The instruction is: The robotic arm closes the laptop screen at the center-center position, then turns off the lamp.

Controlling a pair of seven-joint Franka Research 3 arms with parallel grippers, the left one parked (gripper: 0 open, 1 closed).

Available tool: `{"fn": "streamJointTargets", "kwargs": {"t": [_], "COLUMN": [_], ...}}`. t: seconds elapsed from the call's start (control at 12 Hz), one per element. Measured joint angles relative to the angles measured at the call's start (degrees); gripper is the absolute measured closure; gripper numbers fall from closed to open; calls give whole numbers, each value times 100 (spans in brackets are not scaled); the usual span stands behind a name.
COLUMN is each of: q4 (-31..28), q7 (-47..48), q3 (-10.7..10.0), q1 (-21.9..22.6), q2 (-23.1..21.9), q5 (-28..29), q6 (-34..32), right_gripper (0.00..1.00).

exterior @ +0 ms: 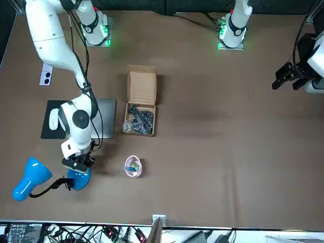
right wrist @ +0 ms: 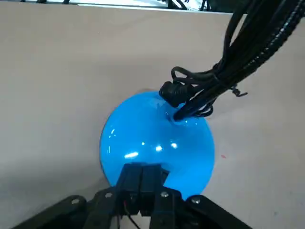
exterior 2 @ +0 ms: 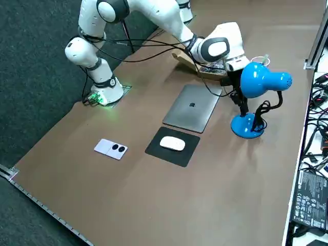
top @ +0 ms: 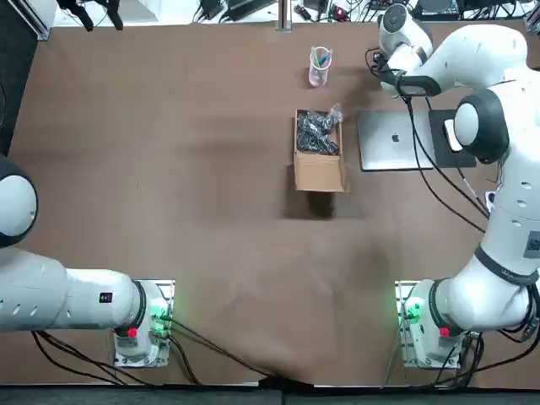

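Note:
The silver laptop (top: 395, 142) lies flat on the table with its lid down, also in the right side view (exterior 2: 190, 106). The blue lamp stands at the table's far edge, with its round base (exterior: 78, 179) (exterior 2: 247, 126) and its head (exterior: 28, 183) (exterior 2: 262, 80) both in view. My right gripper (right wrist: 142, 177) (exterior: 78, 164) hangs straight over the base (right wrist: 157, 136), fingers shut together, tips at or just above the blue surface. A black cord (right wrist: 214, 76) leaves the base on the side away from the fingers. In the top view the arm's wrist hides the lamp.
An open cardboard box (top: 319, 160) (exterior: 140, 98) with black items sits beside the laptop. A pink cup (top: 320, 67) (exterior: 133, 166) holding pens stands near the lamp. A white mouse (exterior 2: 172, 144) rests on a black pad, and a white two-button switch (exterior 2: 111, 148) lies further along.

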Motion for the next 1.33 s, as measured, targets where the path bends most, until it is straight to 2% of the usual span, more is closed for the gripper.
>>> {"fn": "streamJointTargets", "kwargs": {"t": [1.33], "q4": [-31], "q7": [0], "q3": [1], "q1": [-40], "q2": [2], "q5": [-1], "q6": [112], "right_gripper": [98]}}
